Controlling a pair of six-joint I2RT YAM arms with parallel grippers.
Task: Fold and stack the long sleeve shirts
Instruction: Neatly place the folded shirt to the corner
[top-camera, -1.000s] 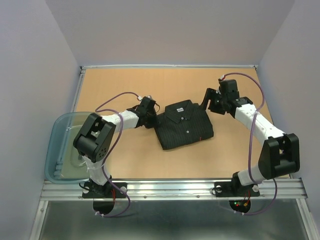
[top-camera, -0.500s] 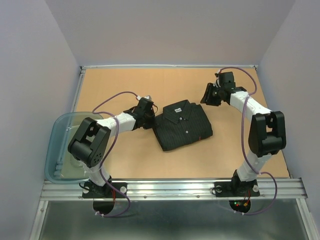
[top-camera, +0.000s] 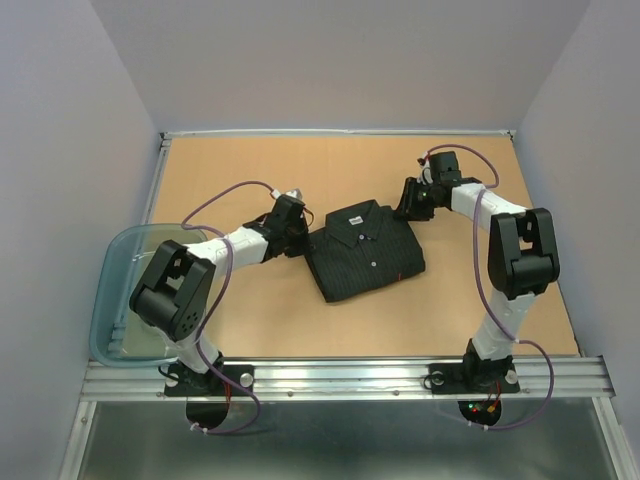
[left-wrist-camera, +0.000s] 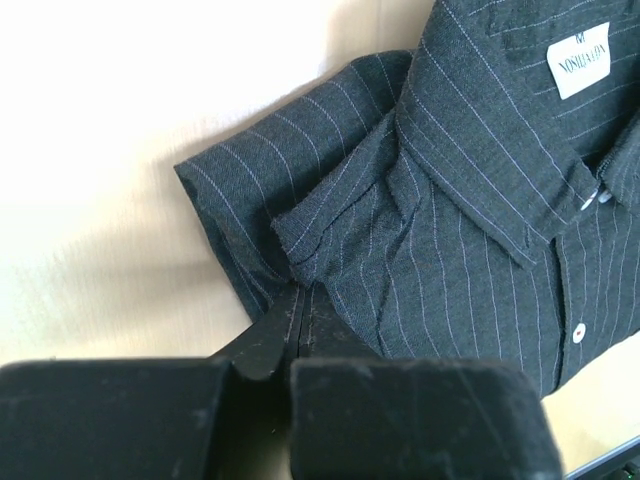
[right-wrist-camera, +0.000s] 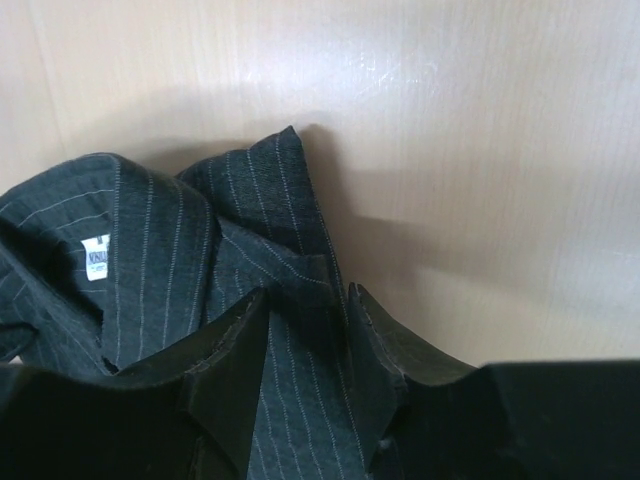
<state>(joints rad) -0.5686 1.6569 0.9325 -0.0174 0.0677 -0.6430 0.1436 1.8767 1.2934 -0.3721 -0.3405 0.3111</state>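
Now, from the top you see the folded black shirt (top-camera: 368, 250) lying in the middle of the table (top-camera: 250, 310). In the left wrist view, the left gripper (left-wrist-camera: 297, 325) is fully closed, with its tips touching the shirt's shoulder fold. In the right wrist view, the right gripper (right-wrist-camera: 305, 310) is partly open and closing around a fold of the shirt.

Shirt (top-camera: 365, 250) — matt woven cloth, finely pinstriped and softly creased; its label (left-wrist-camera: 580, 60) is smooth woven fabric, its buttons (left-wrist-camera: 579, 329) glossy plastic. Tabletop (top-camera: 250, 310): smooth wood-look board with a faint sheen. Tub (top-camera: 108, 300) — translucent glossy plastic. Rail (top-camera: 350, 372): brushed metal.
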